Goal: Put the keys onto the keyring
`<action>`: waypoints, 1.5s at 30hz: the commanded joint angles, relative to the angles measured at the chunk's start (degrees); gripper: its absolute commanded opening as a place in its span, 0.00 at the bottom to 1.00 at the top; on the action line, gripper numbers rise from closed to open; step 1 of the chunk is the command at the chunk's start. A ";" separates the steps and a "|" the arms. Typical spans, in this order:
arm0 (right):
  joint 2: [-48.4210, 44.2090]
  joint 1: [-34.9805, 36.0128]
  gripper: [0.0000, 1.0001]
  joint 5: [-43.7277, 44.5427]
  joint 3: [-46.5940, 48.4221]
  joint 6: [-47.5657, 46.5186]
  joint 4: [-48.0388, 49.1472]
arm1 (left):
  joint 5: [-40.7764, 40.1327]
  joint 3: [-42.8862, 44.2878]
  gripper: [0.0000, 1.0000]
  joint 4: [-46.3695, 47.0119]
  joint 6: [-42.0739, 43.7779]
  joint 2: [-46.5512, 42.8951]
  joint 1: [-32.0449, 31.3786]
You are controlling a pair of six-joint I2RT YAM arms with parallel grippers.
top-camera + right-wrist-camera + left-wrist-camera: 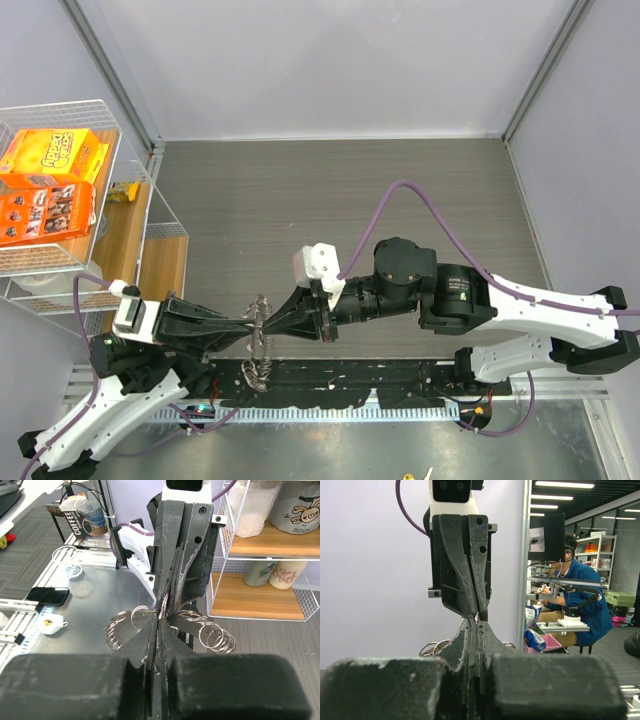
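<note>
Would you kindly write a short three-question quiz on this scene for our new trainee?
1. True or false: the cereal box stands on the right-hand side.
2. Where is the keyring? A on the floor; B pinched between the left pincer and the right pincer; C in a drawer.
3. Fill in: both pincers are ____.
Key: 1 false; 2 B; 3 shut.

Orange cereal boxes in white wire rack (far left); black phone on metal sheet.
</note>
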 commanded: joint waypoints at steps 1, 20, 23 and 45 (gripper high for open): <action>0.09 0.71 0.05 -0.44 2.45 0.05 2.26 | -1.82 0.80 0.00 3.15 0.00 0.30 -0.16; -2.72 0.89 0.05 2.46 -7.92 -0.13 9.73 | -2.08 1.50 0.00 3.59 -0.18 0.38 -0.16; -2.28 0.80 0.05 3.07 -8.45 -0.04 10.17 | -2.08 1.50 0.00 3.77 -0.27 0.39 -0.16; -4.65 2.73 0.42 6.93 -6.78 -3.46 7.89 | -3.13 1.33 0.00 3.59 -0.09 -0.14 -0.16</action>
